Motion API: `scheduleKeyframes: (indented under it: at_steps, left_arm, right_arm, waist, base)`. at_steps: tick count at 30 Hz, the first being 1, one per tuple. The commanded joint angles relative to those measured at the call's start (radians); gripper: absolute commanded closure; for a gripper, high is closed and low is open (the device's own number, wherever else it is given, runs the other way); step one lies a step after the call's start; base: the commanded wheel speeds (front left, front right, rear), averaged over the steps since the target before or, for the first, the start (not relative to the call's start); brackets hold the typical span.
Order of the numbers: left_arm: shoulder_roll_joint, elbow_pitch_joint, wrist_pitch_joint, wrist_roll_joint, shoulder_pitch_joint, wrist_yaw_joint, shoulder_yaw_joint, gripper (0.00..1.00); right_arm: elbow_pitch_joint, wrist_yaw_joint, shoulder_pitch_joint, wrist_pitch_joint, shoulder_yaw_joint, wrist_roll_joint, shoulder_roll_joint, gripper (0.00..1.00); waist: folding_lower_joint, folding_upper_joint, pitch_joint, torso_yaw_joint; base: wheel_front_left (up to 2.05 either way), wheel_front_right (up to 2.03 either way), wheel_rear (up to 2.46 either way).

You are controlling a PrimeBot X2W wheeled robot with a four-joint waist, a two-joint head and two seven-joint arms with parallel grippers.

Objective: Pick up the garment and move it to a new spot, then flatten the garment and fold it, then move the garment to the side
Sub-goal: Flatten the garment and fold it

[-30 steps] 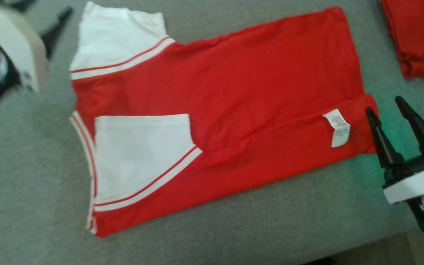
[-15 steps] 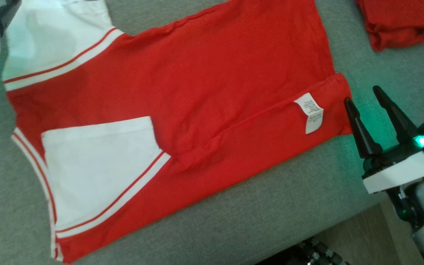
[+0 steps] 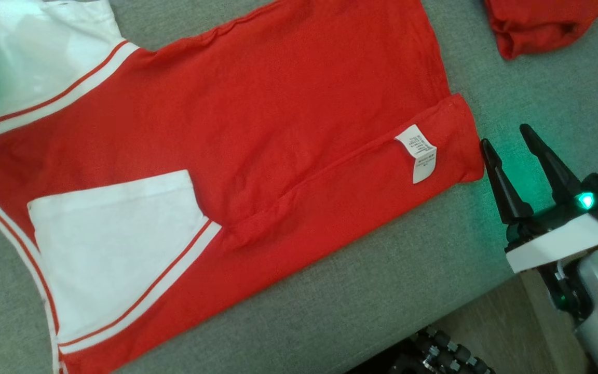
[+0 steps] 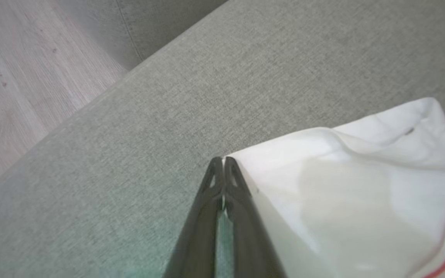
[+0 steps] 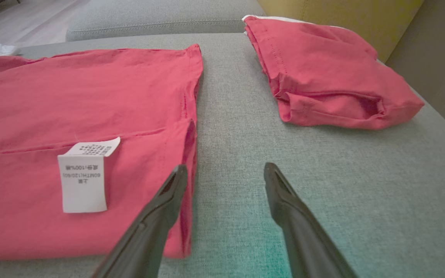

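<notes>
- The red garment [image 3: 278,119] lies spread flat on the grey cushion [image 3: 382,291]. One long side is folded over, with its care label [image 3: 417,153] facing up.
- The whole head view has shifted since a second ago, so the camera has moved. The garment lies as it did.
- The left gripper [image 4: 222,159] was spread a second ago. Now its fingers are pressed together at the corner of the white sleeve [image 4: 361,193]. I cannot tell whether cloth is caught between them.
- The pale left forearm that showed at the upper left of the head view earlier is now only a blur at that edge.
- The right gripper [image 3: 505,135] stays spread just beside the hem corner near the label. In the right wrist view, one finger overlaps the folded edge.
- A second folded red garment [image 3: 538,26] lies apart, beyond the hem.
</notes>
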Motion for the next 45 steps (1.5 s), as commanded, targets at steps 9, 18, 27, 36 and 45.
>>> scheduleKeyframes:
  at_steps: [9,18,27,36,45]
  left_arm:
    - [0.043,-0.064,-0.08,-0.002,-0.028,0.002,0.049,1.0]
    - [0.017,-0.102,-0.175,-0.001,-0.055,-0.006,0.004,1.0]
    - [0.026,-0.132,-0.214,-0.024,-0.102,-0.007,-0.072,1.0]
    - [0.036,-0.129,-0.238,-0.047,-0.131,-0.007,-0.121,1.0]
    - [0.035,-0.111,-0.26,-0.066,-0.165,-0.007,-0.165,1.0]
  right_arm:
    - [-0.049,-0.001,-0.092,0.019,0.033,0.071,-0.036,0.0]
    - [-0.002,-0.001,-0.347,0.247,0.134,0.195,-0.099,0.0]
    - [0.2,-0.001,-0.587,0.436,0.218,0.194,-0.085,0.0]
    - [0.347,-0.001,-0.689,0.471,0.244,0.153,0.009,0.0]
    - [0.479,-0.001,-0.767,0.484,0.279,0.175,0.067,0.15]
  waist:
    - [0.0,0.0,-0.023,0.017]
    - [0.0,0.0,-0.037,0.064]
    - [0.0,0.0,-0.034,0.102]
    - [0.0,0.0,-0.023,0.122]
    - [0.0,0.0,-0.012,0.142]
  base:
    - [0.0,0.0,0.0]
    - [0.0,0.0,0.0]
    - [0.0,0.0,0.0]
    - [0.0,0.0,0.0]
    - [0.0,0.0,0.0]
